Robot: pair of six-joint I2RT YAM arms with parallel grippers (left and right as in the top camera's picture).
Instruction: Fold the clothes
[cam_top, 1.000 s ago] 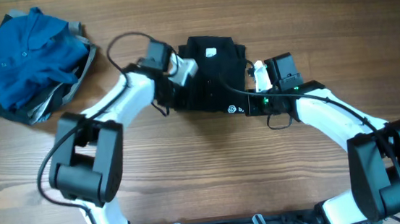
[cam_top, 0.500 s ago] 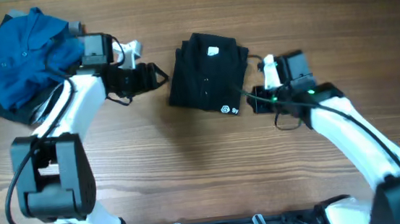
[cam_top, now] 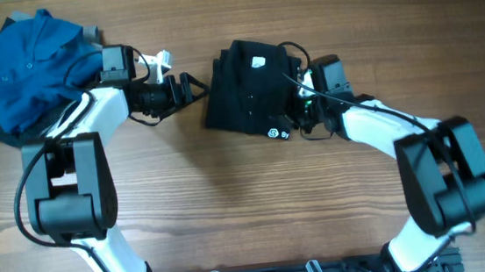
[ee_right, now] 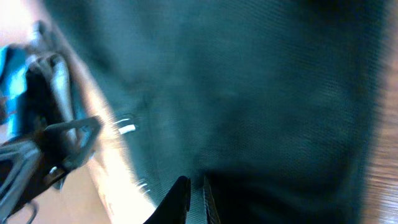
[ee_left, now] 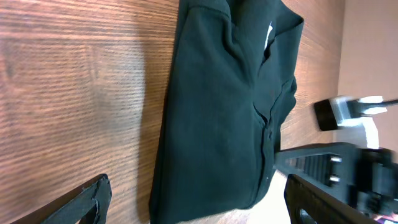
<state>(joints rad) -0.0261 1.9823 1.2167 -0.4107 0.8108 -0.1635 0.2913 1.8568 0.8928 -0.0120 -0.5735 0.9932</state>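
Observation:
The clothes (cam_top: 251, 87) lie folded into a compact black rectangle at the table's middle, with the white tag toward the back and the white logo at the front right corner. My left gripper (cam_top: 192, 87) is open just left of the garment, apart from it. In the left wrist view its wide-spread gripper (ee_left: 199, 210) frames the garment (ee_left: 217, 112) with nothing between the jaws. My right gripper (cam_top: 297, 106) reaches over the garment's right edge. Seen from the right wrist, that gripper (ee_right: 194, 198) is shut, its tips against the black fabric (ee_right: 249, 93). The view is blurred.
A bright blue shirt (cam_top: 20, 63) is heaped on grey cloth (cam_top: 97, 78) at the back left corner, close behind my left arm. Bare wooden tabletop (cam_top: 249, 206) stretches across the front. My right arm (ee_left: 348, 168) shows at the right of the left wrist view.
My left gripper let go of the garment, drew back to the left and opened wide. My right gripper moved left from beside the garment onto its right edge.

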